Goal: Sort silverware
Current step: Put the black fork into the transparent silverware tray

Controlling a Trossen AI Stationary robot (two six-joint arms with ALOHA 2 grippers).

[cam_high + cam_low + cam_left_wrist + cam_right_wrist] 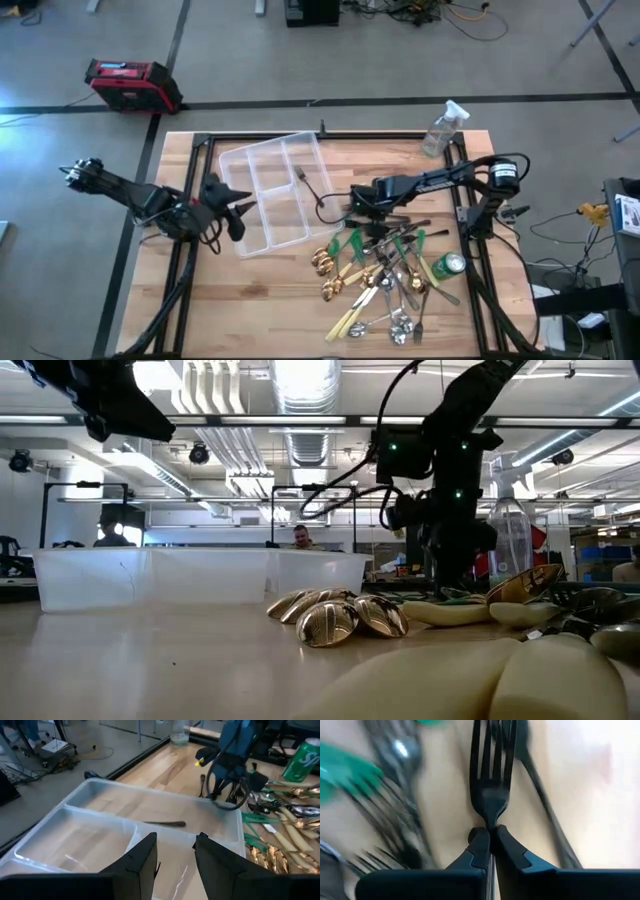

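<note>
one dark fork lies in clear plastic divided tray; mixed silverware heap unsorted, right-near surface. right end effector pinches black fork (heap's far edge); left end effector spread, idle.

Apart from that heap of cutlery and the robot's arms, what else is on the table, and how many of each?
Clear tray: 1
Fork in the tray: 1
Spray bottle: 1
Green can: 1
Total: 4

Lab/workshop: exposed ceiling ducts, floor cables, red jobsite radio.
</note>
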